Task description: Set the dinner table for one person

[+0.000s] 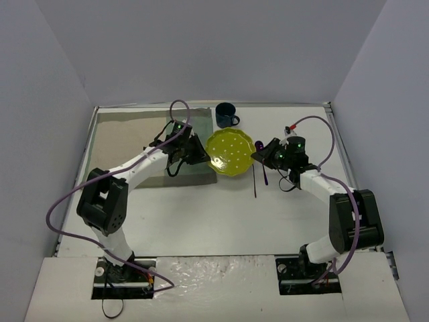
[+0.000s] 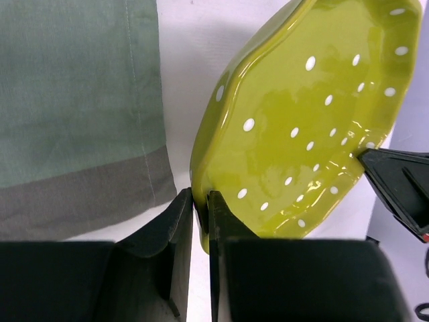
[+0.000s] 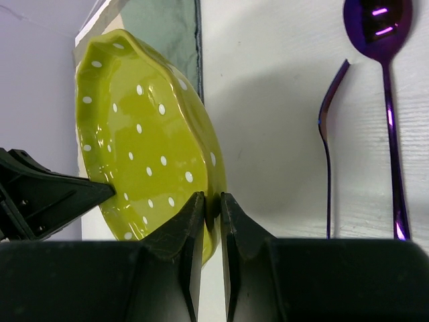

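- Grip, left side: the left gripper [image 2: 201, 201] is pinching the near-left rim of the plate [image 2: 308, 127], with its jaws drawn almost together and only the thickness of the rim between them.
- Grip, right side: the right gripper [image 3: 212, 201] is clamping the opposite rim in the same way, its jaws nearly closed on the edge.
- The plate, yellow-green with white dots and a wavy rim, is spanning the gap between the two tools. It is hanging above the surface, not resting on it.
- The dinner table [image 1: 221, 221], a white top with a thin metal rim, is lying under everything, with both arm bases standing at its near edge.
- The placemat [image 1: 134, 144], beige with a green band, is lying flat at the far left. The plate's left edge is reaching over or just beside the mat's right border.
- A dark blue mug [image 1: 226, 115] is standing upright behind the plate, apart from it.
- A purple spoon [image 3: 385, 80] and a second purple utensil [image 3: 327, 154] are lying side by side just right of the plate. The second is showing edge-on, so its type cannot be told.
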You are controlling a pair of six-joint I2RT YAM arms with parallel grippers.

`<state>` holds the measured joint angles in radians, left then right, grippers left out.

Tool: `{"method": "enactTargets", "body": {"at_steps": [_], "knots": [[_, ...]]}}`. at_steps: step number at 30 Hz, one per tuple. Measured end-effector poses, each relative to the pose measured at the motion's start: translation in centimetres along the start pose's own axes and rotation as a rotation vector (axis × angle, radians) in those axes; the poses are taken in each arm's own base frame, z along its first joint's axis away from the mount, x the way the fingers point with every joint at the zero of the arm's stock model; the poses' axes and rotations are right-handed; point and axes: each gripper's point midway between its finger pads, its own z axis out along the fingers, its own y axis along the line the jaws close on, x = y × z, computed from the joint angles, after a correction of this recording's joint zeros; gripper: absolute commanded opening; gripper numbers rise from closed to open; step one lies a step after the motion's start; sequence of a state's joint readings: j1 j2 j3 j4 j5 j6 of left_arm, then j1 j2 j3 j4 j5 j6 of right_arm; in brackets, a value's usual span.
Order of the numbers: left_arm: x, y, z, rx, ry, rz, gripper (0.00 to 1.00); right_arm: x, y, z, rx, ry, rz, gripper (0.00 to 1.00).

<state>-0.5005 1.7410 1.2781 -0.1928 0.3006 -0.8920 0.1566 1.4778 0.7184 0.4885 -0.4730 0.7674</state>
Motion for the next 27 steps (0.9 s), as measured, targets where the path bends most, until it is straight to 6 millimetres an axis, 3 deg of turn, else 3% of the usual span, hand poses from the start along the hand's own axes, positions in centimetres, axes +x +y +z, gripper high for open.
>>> {"method": "enactTargets", "body": {"at_steps": [10,18,23,27], "knots": [[-1.0,0.3,-3.2,0.04,-0.041,-0.105,0.0,-0.4,2.5,0.3,-0.057,0.008,-0.065,0.35],[-1.3,1.9,-3.2,0.028,-0.053,-0.154,0.0,-1.1,2.7,0.6,-0.041,-0.01,-0.098,0.46],[-1.4,3.4,-3.2,0.0,-0.057,-0.175,0.0,-1.4,2.9,0.6,-0.034,-0.016,-0.118,0.66],[-1.7,4.5,-3.1,-0.009,-0.079,-0.191,0.0,-1.9,3.9,0.7,-0.048,-0.019,-0.148,0.7]]}}
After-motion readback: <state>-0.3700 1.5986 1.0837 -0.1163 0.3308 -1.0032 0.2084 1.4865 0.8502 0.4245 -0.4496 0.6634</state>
